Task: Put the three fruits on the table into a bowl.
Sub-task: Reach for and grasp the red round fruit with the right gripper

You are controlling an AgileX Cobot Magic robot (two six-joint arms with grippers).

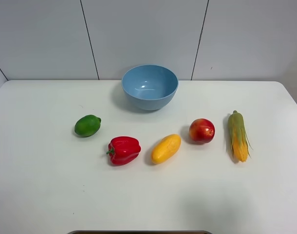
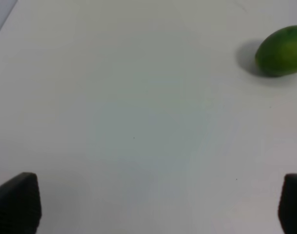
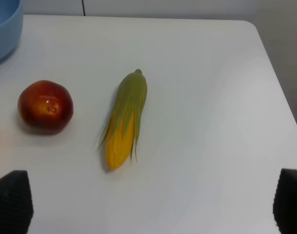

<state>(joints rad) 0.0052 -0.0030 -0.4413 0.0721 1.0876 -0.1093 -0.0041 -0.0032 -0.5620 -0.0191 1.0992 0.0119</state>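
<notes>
Three fruits lie on the white table (image 1: 41, 195): a green lime-like oval (image 1: 87, 125) at the left, a yellow-orange mango (image 1: 165, 148) in the middle, and a red apple (image 1: 201, 130) to its right. The empty light-blue bowl (image 1: 149, 87) stands behind them at the table's far edge. Neither arm shows in the high view. My left gripper (image 2: 148, 207) hangs open over bare table, with the green fruit (image 2: 281, 51) ahead and off to one side. My right gripper (image 3: 151, 202) is open too, with the apple (image 3: 45, 107) and the bowl's rim (image 3: 5, 31) in its view.
A red bell pepper (image 1: 123, 150) lies between the green fruit and the mango. A green-husked corn cob (image 1: 238, 135) lies right of the apple, also seen as the corn (image 3: 125, 119) straight ahead of my right gripper. The table's right edge (image 3: 280, 92) is close by.
</notes>
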